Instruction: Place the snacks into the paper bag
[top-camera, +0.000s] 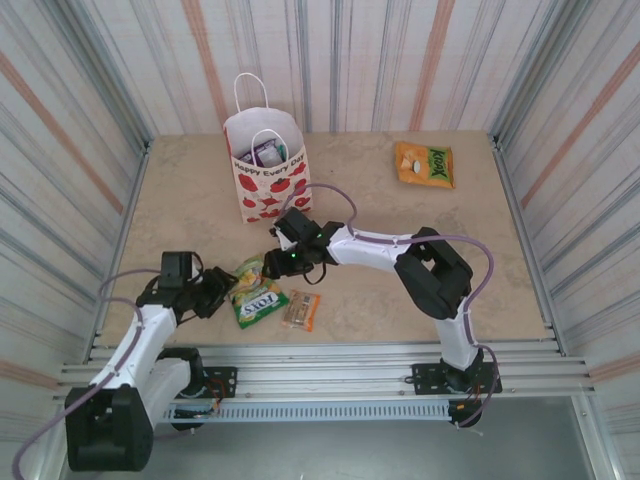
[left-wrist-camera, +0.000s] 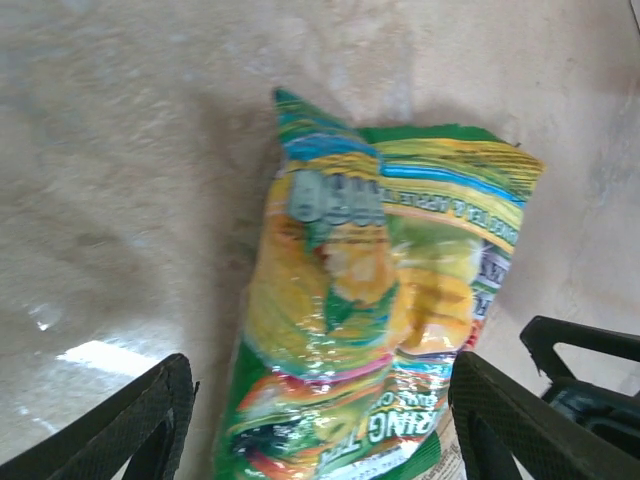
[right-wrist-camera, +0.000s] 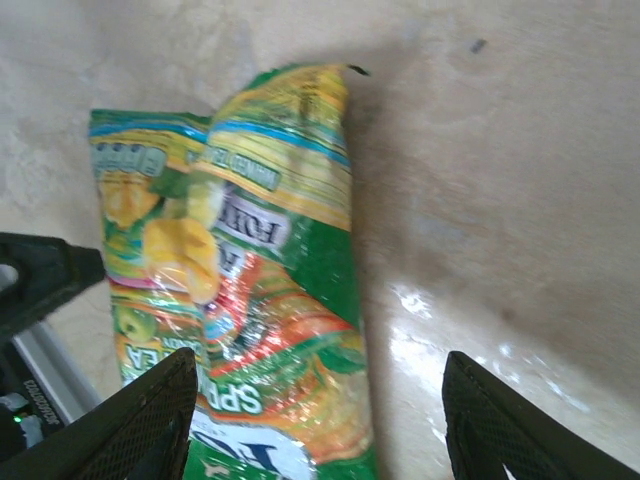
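Left pincer (left-wrist-camera: 320, 430) gapes over green packet (left-wrist-camera: 360, 300) lying lengthwise between its fingers (left-wrist-camera: 140, 420)

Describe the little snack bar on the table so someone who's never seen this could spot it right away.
Start at the table and look along its near edge, around the middle. A shiny green packet lies there, and the bar sits just to its right. It is small, narrow and brown-orange, where its neighbour is wider and green.
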